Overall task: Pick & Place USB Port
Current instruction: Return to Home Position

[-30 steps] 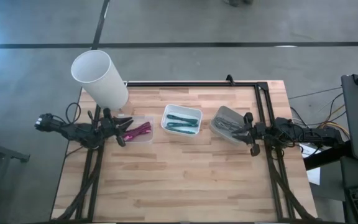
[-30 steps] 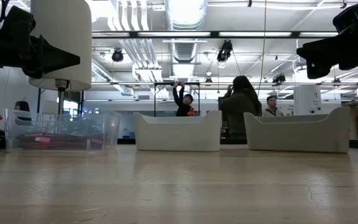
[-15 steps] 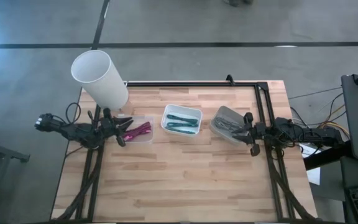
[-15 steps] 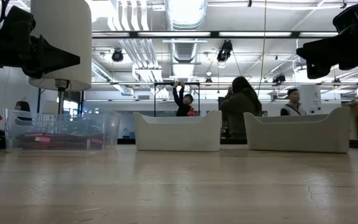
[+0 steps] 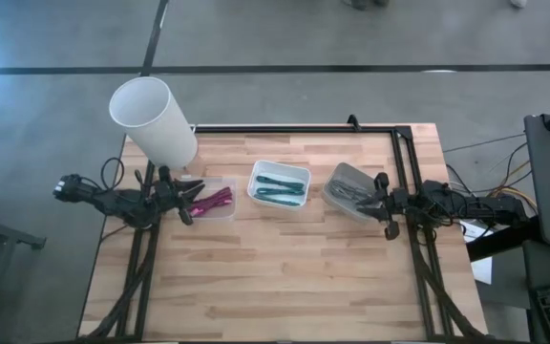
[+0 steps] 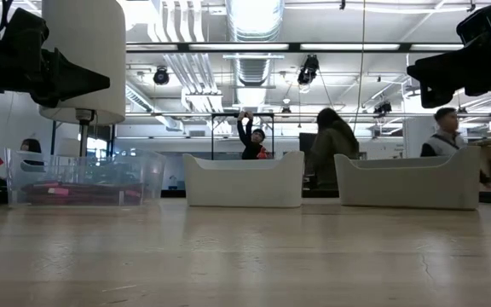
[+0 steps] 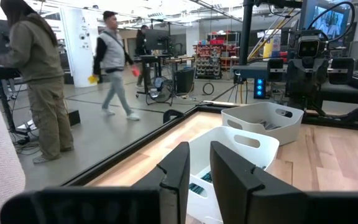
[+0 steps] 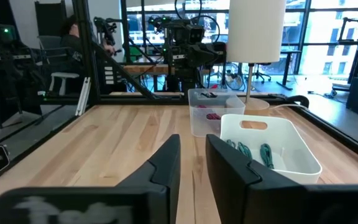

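Note:
Three bins stand in a row at the table's far half. A clear bin [image 5: 215, 201] holds pink parts, a white bin [image 5: 279, 185] holds dark green parts [image 8: 265, 153], and a white bin [image 5: 349, 191] holds grey parts. Which of these are USB ports I cannot tell. My left gripper [image 5: 185, 206] hangs level above the clear bin's left end, its fingers [image 7: 178, 174] a narrow gap apart with nothing between them. My right gripper [image 5: 383, 206] hangs level above the right bin's right end, likewise a little open and empty [image 8: 193, 143].
A tall white cylinder on a stand [image 5: 154, 118] rises at the far left corner, behind the clear bin. A black frame rail [image 5: 294, 127] runs along the far and right edges. Bare wood [image 5: 275, 272] fills the near half. People stand and walk in the room beyond [image 6: 331, 141].

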Controlling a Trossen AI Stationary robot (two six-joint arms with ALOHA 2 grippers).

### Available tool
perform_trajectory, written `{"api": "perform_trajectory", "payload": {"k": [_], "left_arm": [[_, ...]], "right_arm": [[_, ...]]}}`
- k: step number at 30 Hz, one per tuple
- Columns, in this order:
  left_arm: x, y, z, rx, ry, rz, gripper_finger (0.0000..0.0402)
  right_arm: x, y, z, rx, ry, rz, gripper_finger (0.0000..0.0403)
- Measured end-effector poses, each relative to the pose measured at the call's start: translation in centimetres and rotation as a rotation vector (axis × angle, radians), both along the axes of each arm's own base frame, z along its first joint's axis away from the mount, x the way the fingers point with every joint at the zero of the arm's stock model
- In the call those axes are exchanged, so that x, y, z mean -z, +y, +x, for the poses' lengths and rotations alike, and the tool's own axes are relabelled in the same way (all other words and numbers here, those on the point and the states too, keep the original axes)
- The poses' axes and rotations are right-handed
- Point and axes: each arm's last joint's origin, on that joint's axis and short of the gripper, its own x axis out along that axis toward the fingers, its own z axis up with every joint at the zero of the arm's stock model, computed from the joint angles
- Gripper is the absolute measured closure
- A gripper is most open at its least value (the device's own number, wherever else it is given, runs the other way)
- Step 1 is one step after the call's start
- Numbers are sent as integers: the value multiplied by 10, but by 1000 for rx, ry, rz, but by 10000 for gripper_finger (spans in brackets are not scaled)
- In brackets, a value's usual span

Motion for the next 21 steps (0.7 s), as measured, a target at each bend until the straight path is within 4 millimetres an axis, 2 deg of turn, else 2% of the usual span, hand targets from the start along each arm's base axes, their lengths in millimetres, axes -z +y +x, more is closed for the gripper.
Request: {"api": "perform_trajectory", "payload": {"k": [13, 21], "left_arm": [[0, 0, 0, 0, 0, 0, 330], [0, 0, 0, 0, 0, 0, 330]], "right_arm": [[0, 0, 0, 0, 0, 0, 314], [0, 0, 0, 0, 0, 0, 326]]}}
